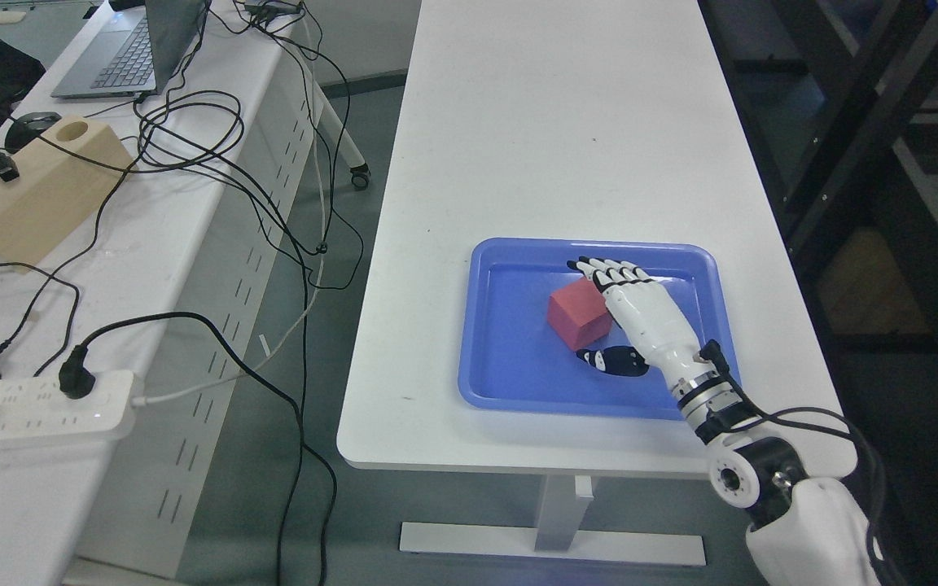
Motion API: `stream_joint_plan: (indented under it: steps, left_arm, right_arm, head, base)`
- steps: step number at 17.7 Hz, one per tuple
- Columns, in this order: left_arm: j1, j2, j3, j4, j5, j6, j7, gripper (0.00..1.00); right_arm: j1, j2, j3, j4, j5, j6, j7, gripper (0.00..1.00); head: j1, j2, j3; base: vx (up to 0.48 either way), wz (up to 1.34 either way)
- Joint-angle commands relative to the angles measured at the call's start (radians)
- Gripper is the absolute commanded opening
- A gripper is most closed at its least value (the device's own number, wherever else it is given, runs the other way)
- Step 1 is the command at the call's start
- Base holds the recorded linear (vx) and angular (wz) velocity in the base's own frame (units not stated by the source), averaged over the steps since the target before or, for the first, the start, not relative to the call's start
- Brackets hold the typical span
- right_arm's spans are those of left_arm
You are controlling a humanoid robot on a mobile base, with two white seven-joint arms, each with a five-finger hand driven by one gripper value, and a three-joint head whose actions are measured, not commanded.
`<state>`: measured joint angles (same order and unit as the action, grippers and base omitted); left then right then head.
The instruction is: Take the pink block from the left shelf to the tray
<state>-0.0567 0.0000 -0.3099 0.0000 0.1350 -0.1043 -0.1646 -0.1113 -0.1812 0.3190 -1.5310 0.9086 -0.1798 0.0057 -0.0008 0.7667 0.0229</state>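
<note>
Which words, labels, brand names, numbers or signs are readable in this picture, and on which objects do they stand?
None: no text can be read.
Laptop: the key legends are too small and blurred.
Power strip: no readable marking.
Pink block, blue tray, right hand, wooden block, white table: no print shows on them.
</note>
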Motion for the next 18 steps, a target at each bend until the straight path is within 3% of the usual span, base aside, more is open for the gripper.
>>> stream_joint_plan:
  steps: [1, 7, 18]
  left_arm:
    - [0.0, 0.017, 0.0, -0.017, 0.0, -0.003, 0.0, 1.0]
    - [0.0, 0.017, 0.0, -0.017, 0.0, -0.005, 0.0, 1.0]
    - [0.0, 0.017, 0.0, -0.017, 0.0, -0.005, 0.0, 1.0]
  right_arm:
    - [0.012, -0.023, -0.095, -0.029, -0.181, -0.001, 0.0, 0.99]
    - [0.071, -0.021, -0.227, -0.087, -0.552, -0.084, 0.002, 0.99]
    - [0.248, 0.016, -0.316, -0.086, -1.098, -0.204, 0.002, 0.99]
  head:
    - [0.0, 0.0, 0.0]
    - [0.0, 0.0, 0.0]
    - [0.0, 0.0, 0.0]
  base:
    - [0.0, 0.0]
    - [0.0, 0.0]
    - [-0.083, 0.0]
